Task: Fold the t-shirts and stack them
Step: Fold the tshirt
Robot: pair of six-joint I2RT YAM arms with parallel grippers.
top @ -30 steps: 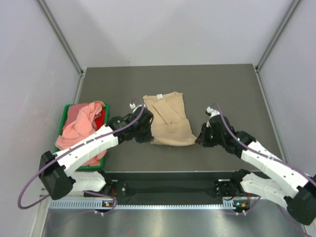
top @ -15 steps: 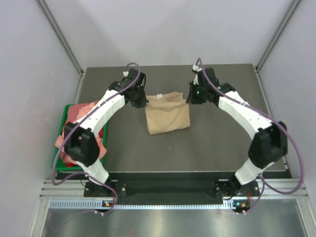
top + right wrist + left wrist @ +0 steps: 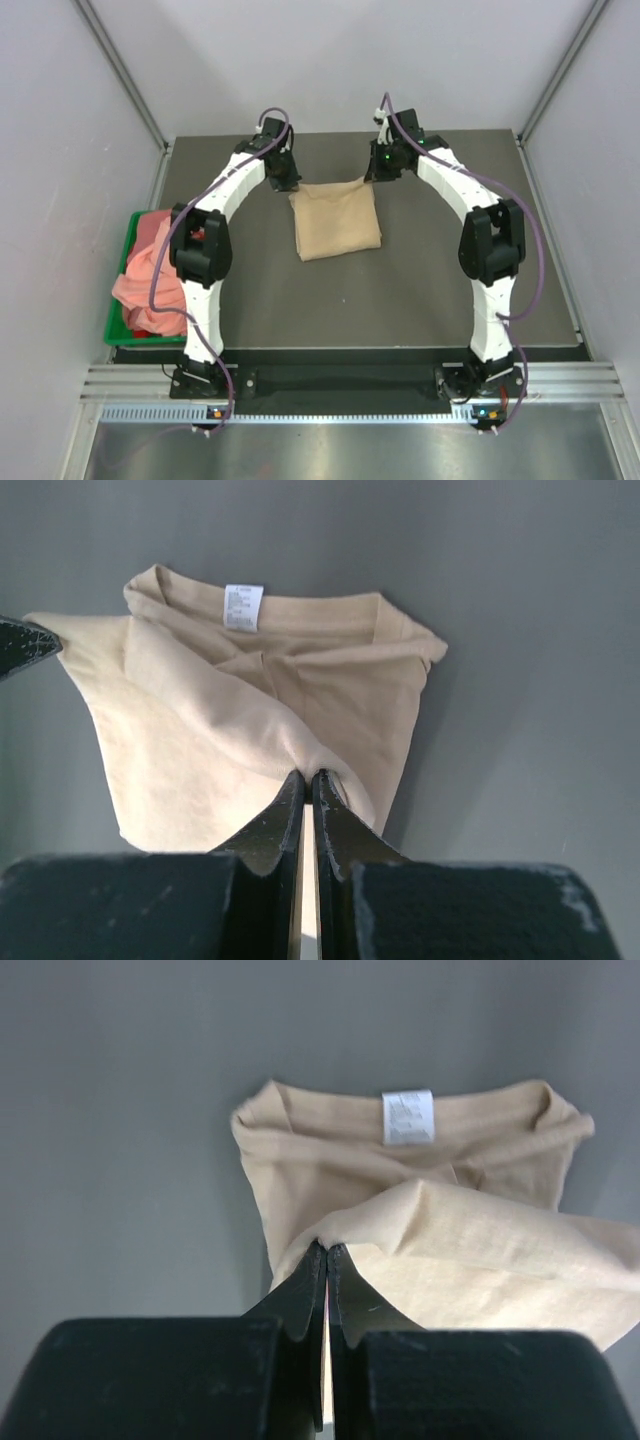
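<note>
The plain tan cloth t-shirt [image 3: 337, 222] lies on the dark grey table [image 3: 450, 270], well to the right of the green plastic bin [image 3: 133, 222] and slightly farther back than it. Farther back from the bin again, the left gripper [image 3: 327, 1251] is pinched shut on one corner of the shirt's upper layer. The right gripper [image 3: 306, 776], farthest from the bin, is clamped on the opposite corner. Held taut between them, that layer hangs just above the collar end, where the small white neck label [image 3: 408, 1117] shows underneath. This looks like a fold in hand: gripping both corners keeps the edge straight so it can land square on the collar. The crumpled salmon-pink t-shirts [image 3: 150, 275] sit heaped in the bin, spilling over its left rim, apparently waiting their turn.
</note>
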